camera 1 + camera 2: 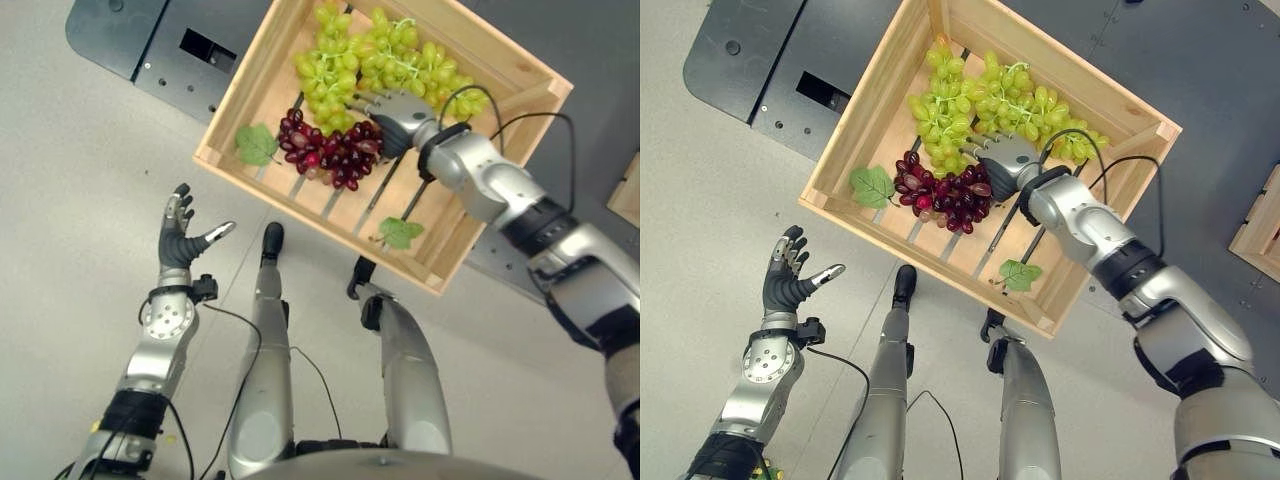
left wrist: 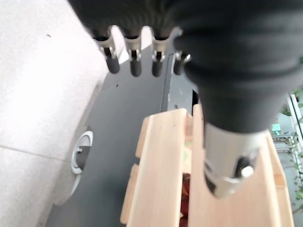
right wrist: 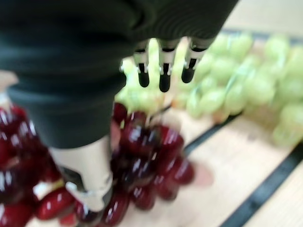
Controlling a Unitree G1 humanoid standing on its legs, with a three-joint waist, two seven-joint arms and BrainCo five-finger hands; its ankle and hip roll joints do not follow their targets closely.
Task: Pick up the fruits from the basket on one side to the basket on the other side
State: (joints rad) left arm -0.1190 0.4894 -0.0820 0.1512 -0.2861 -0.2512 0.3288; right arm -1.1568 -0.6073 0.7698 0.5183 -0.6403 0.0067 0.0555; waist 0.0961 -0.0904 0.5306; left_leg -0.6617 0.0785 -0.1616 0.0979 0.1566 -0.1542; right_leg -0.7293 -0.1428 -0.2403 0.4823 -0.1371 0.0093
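Wooden slatted basket [image 1: 855, 140] on a dark platform [image 1: 740, 60], set over a pale floor [image 1: 70, 180]. Inside, two bunches of green grapes [image 1: 940, 110] and [image 1: 1030, 105] toward the far side, touching each other, and a bunch of red grapes [image 1: 940, 195] just in front of them, nearer the middle. Two green leaves in there too: one [image 1: 872, 185] beside the red grapes at the left wall, another [image 1: 1020, 273] on the slats near the front corner. Right robot hand [image 1: 1005, 160] reaching down into the basket, sitting where the red bunch meets the green ones; in the right wrist view, fingers [image 3: 163, 71] held out fairly straight above the green grapes [image 3: 246, 85], thumb [image 3: 87, 175] down against the red grapes [image 3: 151, 161], nothing clamped between them, so spread rather than closed. Left robot hand [image 1: 180, 240] held over the floor, well apart from the basket, palm turned inward, fingers relaxed and parted, thumb out to the side, holding nothing. Corner of a second wooden basket [image 1: 1262, 225] at the right edge, well apart from the first. All fruit lying in the first basket.
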